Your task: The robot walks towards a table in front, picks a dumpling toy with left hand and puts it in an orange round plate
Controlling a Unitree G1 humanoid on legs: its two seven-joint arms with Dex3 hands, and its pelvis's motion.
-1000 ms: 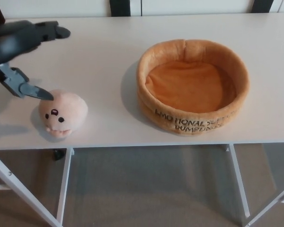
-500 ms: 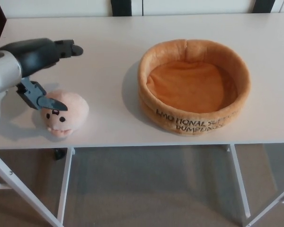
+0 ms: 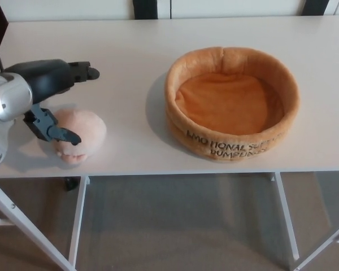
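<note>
The left hand (image 3: 53,104) is at the dumpling toy (image 3: 79,135) near the front left corner of the bench (image 3: 130,68). Its fingers are spread: 1 long finger (image 3: 73,72) reaches out above and behind the toy, clear of it, while a lower one (image 3: 59,132) lies across the toy's front, over the face. Nothing is clamped yet; the hand brackets the toy rather than holds it.

The main risk is the edge. The toy sits close to the front lip of the bench, and it looks soft and round, so a finger that pushes instead of pinching would likely roll it forward and off onto the floor. The upper finger also stands high above the toy; if the hand closes from there it may only skim the top and squeeze the plush out sideways. A shallow pinch on soft fabric could hold at first and slip during the carry.

The orange plate (image 3: 231,99) lies well apart to the toy's right, a plush ring with a raised padded wall and lettering on its front. That wall is the 1 obstacle on the route: the toy would need to be lifted clear of the rim, or it could catch and shove the light plate along. The bench between them is bare. The right hand is not in view
</note>
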